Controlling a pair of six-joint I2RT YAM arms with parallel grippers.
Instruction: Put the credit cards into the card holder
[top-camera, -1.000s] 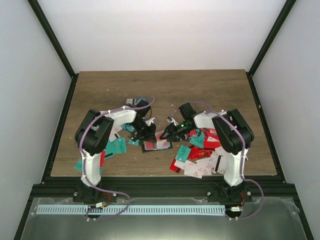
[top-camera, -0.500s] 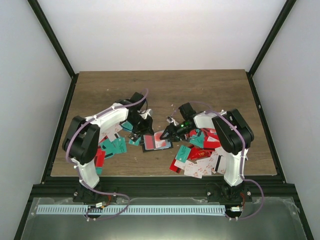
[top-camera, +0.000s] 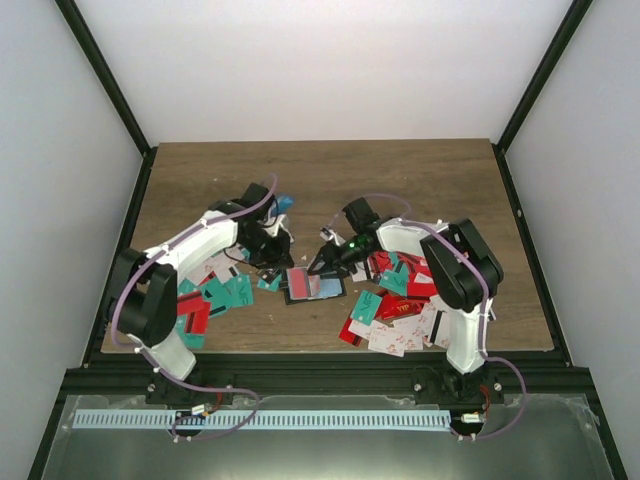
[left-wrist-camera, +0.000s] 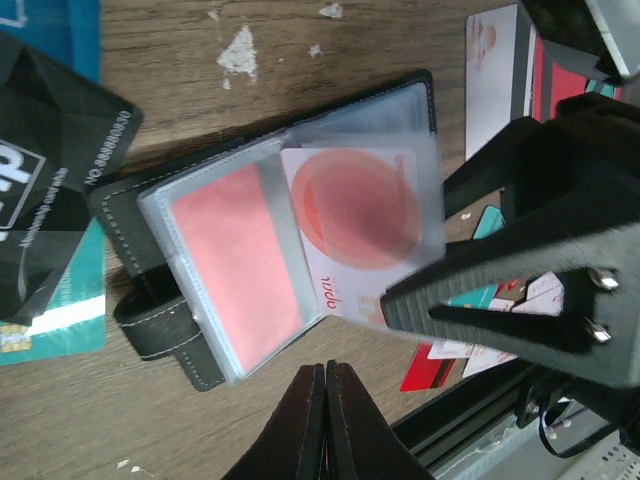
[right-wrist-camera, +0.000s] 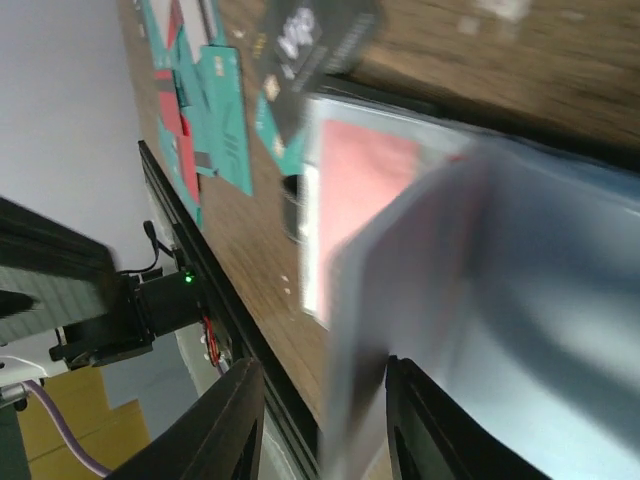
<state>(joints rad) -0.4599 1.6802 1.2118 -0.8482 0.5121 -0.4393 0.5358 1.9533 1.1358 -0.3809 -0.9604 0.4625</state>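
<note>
Left fingers (left-wrist-camera: 312, 420) beside open card holder (left-wrist-camera: 235, 260)

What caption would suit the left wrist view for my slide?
Open card holder on the table, a white red-circle card partly in its clear sleeve.

Black card holder (left-wrist-camera: 120, 215), red-circled white card (left-wrist-camera: 355, 215).

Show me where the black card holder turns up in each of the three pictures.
Top external: the card holder lies open just below the picture's centre.
Left wrist: the card holder fills the middle, clear sleeves facing up.
Right wrist: the card holder is blurred and close, across the right half.
Shared landmark: the red card inside its sleeve.
</note>
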